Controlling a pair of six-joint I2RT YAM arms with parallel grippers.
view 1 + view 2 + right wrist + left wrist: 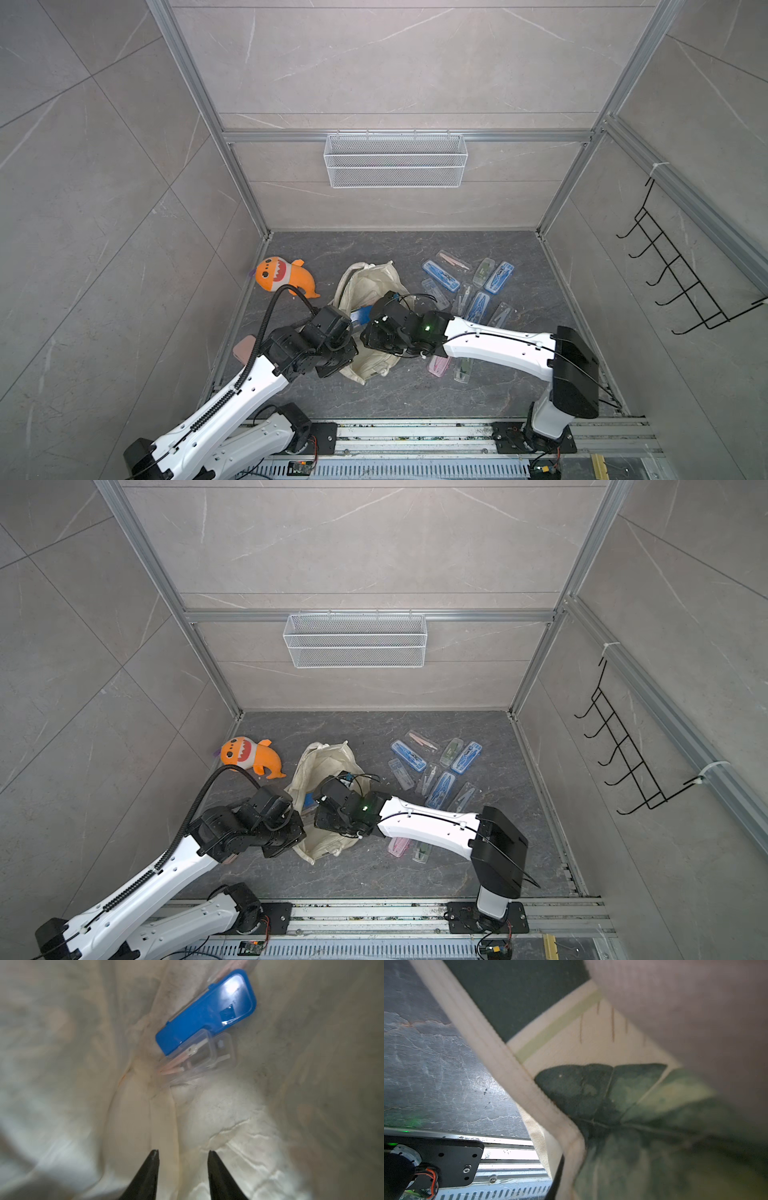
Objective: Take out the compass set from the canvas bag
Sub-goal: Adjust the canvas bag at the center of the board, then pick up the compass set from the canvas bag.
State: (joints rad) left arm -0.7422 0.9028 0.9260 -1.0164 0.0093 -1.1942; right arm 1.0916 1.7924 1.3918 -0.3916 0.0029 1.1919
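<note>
The cream canvas bag (370,282) (324,756) lies crumpled mid-floor in both top views. My left gripper (351,332) (566,1159) is shut on the bag's hem, one dark finger (558,1176) showing against the cloth beside the green print (581,1088). Inside the bag's mouth, my right gripper (369,332) (183,1152) is open with nothing between its fingers. Ahead of it, on the bag's lining (207,1115), lie a blue compass set (205,1014) (360,313) and, partly over it, a clear case with pink parts (199,1059). The fingertips stand well short of both.
Several compass cases (469,286) lie on the floor right of the bag, with a pink case (439,365) and a clear one (463,370) under my right arm. An orange plush shark (282,276) sits at the left. A wire basket (395,160) hangs on the back wall.
</note>
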